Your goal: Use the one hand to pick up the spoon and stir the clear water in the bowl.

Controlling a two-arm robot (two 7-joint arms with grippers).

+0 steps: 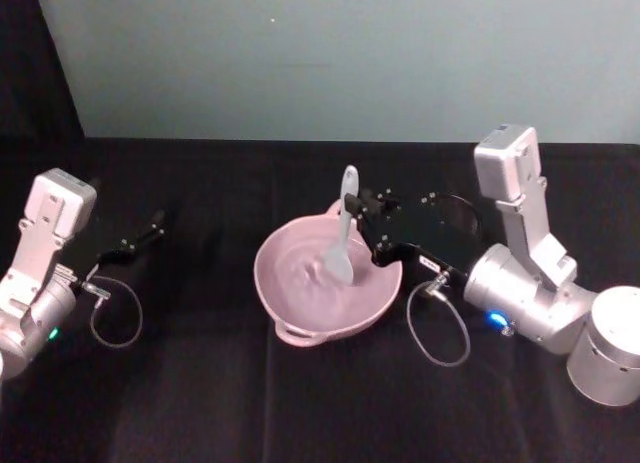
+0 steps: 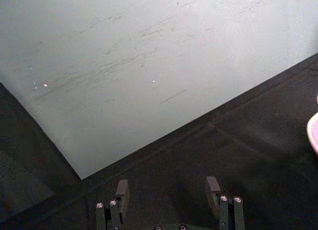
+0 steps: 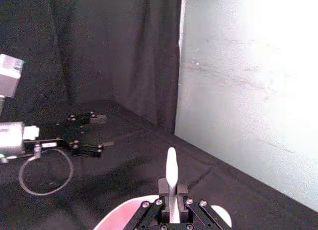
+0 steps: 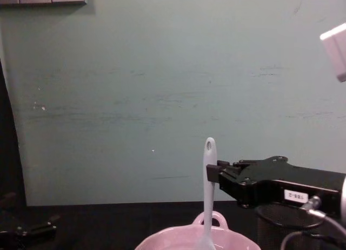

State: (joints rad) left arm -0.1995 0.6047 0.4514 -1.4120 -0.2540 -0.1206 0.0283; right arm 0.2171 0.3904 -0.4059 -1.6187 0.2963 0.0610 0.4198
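Right pincer (image 1: 364, 223), clamped on handle of upright white spoon (image 1: 343, 245), head dipped in pink bowl (image 1: 300, 320), centre of desk (image 1: 300, 408); left pincer (image 2: 167, 184), fingers apart, empty, near left edge.

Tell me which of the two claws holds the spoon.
The right claw: it is shut on the handle of the white spoon, over the pink bowl. The left claw stands open and empty, far left.
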